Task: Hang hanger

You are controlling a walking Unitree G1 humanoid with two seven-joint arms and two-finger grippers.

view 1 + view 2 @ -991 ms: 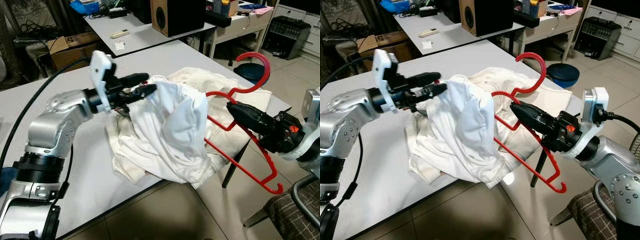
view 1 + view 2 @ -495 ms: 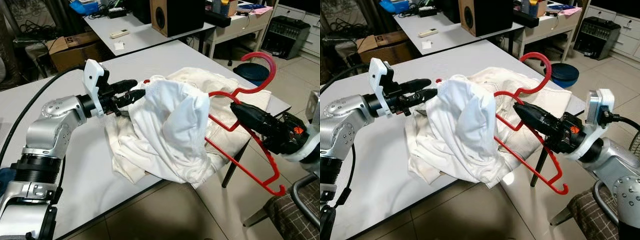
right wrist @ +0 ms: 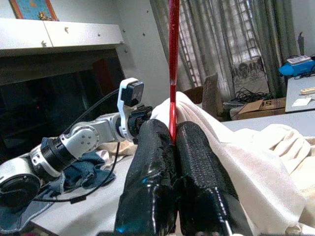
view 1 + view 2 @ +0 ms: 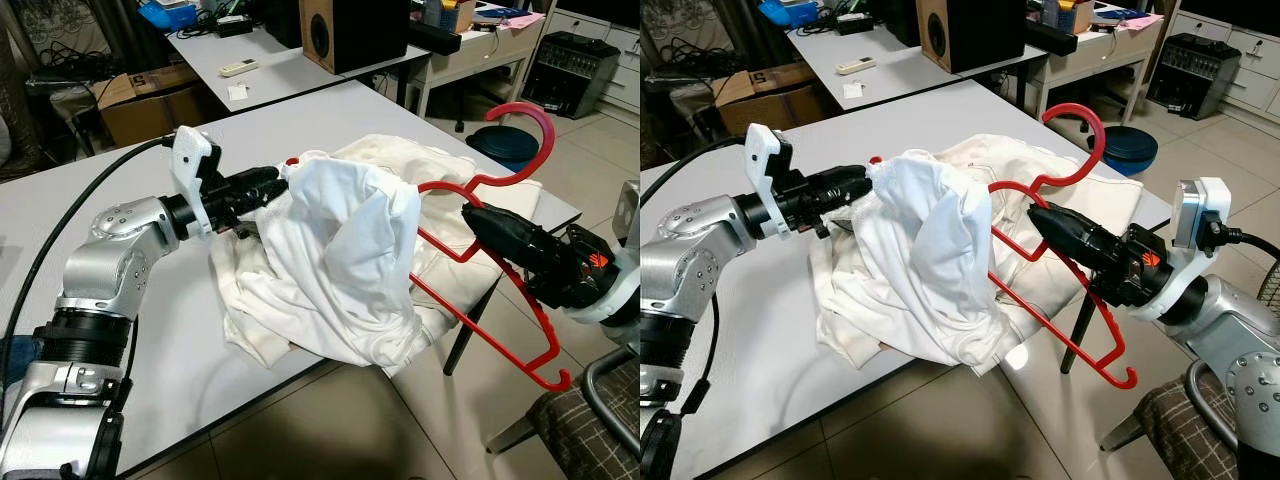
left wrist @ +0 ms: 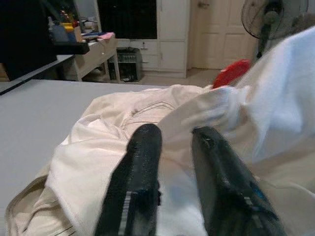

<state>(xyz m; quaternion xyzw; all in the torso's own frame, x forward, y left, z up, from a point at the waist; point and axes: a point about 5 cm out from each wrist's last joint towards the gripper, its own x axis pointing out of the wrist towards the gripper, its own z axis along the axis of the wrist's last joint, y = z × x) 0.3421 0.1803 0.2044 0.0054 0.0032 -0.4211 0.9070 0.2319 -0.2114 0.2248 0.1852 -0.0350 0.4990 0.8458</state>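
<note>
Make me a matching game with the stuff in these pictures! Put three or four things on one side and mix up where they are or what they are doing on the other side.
Things:
1. red plastic hanger
2. white cloth garment
3. right hand
4. left hand

States:
A. heaped on the grey table
B. partly tucked inside the garment
C. open at the garment's edge
D. clamped on the hanger

Pairs: 1-B, 2-A, 3-D, 4-C

Our left gripper [image 4: 268, 183] now sits lower and nearer the white garment [image 4: 340, 262], open at its edge.
</note>
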